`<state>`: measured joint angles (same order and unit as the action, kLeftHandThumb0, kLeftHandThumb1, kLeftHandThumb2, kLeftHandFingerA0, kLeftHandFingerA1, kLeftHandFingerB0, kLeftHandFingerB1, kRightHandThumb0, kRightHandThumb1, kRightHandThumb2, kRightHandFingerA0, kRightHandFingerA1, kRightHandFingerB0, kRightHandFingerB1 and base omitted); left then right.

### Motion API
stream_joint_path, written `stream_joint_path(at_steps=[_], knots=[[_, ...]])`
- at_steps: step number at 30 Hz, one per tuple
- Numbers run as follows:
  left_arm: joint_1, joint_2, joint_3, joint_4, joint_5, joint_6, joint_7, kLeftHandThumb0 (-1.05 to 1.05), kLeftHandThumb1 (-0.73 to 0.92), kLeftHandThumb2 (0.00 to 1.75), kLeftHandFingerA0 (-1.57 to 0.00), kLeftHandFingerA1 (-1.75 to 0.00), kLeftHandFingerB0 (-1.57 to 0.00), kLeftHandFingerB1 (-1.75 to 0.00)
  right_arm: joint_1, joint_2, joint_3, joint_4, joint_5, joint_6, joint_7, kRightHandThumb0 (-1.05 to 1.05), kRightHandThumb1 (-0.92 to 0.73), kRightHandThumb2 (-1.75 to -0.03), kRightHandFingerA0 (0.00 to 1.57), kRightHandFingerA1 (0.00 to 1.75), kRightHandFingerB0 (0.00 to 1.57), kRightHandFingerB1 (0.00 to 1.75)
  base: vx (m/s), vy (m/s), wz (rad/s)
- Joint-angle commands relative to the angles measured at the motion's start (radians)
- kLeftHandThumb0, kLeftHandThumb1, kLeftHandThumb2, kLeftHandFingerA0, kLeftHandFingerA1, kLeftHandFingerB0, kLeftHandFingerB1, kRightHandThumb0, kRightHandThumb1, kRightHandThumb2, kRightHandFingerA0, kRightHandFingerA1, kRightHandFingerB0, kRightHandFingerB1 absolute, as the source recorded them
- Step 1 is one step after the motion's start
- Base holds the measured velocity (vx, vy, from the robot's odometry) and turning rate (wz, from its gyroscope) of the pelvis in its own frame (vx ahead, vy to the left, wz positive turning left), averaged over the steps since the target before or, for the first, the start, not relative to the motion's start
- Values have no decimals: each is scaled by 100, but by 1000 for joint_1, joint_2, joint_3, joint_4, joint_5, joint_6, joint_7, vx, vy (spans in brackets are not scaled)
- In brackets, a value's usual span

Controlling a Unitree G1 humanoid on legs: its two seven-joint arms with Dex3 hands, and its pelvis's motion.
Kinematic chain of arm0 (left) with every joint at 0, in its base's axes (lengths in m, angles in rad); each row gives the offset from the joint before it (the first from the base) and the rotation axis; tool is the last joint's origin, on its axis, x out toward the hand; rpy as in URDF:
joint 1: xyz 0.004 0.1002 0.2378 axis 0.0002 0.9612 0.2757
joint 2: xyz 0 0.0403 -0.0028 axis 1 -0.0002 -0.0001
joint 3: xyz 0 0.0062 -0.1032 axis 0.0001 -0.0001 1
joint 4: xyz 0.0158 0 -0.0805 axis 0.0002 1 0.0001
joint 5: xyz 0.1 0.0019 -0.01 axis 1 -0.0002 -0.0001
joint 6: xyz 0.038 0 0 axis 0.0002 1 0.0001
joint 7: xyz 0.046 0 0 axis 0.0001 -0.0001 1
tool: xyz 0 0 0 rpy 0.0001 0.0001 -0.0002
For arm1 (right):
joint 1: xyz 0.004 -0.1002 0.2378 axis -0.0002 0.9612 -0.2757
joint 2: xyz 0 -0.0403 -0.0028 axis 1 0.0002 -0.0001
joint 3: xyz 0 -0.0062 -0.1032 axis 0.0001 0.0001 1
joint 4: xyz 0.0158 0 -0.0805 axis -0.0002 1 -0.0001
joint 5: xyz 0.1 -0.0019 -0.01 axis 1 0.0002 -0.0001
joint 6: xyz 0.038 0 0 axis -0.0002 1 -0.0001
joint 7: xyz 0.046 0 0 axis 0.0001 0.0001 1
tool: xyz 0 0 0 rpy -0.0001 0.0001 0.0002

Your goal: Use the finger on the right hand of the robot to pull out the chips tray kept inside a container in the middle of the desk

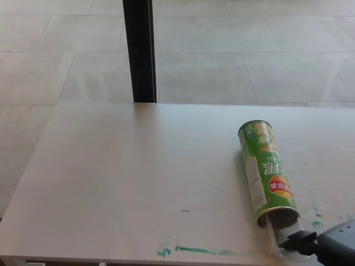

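Pale floor tiles fill the far part of the scene, with a black vertical post [139, 50] standing behind the light wooden desk [127, 183]. On the right part of this desk lies a green cylindrical cardboard chips container [266, 172], on its side, with the closed end far and the open mouth near. I think it lies this way so that a finger can reach into the mouth from the near edge.

From the mouth a clear plastic chips tray [289, 241] sticks out a little toward the near side, so in my judgement the pulling has begun but is not finished. The black right hand [313, 244] comes in at the near right corner, and one extended finger [297, 241] touches the near end of the tray. The remainder of this hand is out of the picture, so I cannot tell how the other fingers are. The left hand is not visible.

The container label shows a red and orange round logo and some white characters, too small to read. Green paint marks [191, 250] lie along the near edge.
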<state>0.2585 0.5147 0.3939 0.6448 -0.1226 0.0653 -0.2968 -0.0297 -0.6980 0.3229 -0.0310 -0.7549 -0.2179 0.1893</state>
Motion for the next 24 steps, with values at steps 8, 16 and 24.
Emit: stream_joint_path(at_steps=[8, 16, 24], knots=[[6, 29, 8, -3, -1, -10, -5, -24, 64, 64, -59, -75, -52, -62, 138, -33, -89, -98, 105, -9, 99, -44, -64, -59, 80, 135, 43, 37, 0, 0, 0], [3, 32, 1, -9, 8, -3, 4, -24, 65, 64, -61, -74, -53, -62, 184, -16, -91, -99, 113, -6, 104, -45, -65, -59, 79, 133, 42, 37, 0, 0, 0], [-9, 32, 4, 9, 5, -6, 5, -24, 65, 63, -60, -73, -53, -61, 238, 11, -107, -69, 127, -11, 62, -43, -62, -58, 84, 129, 44, 37, 0, 0, 0]])
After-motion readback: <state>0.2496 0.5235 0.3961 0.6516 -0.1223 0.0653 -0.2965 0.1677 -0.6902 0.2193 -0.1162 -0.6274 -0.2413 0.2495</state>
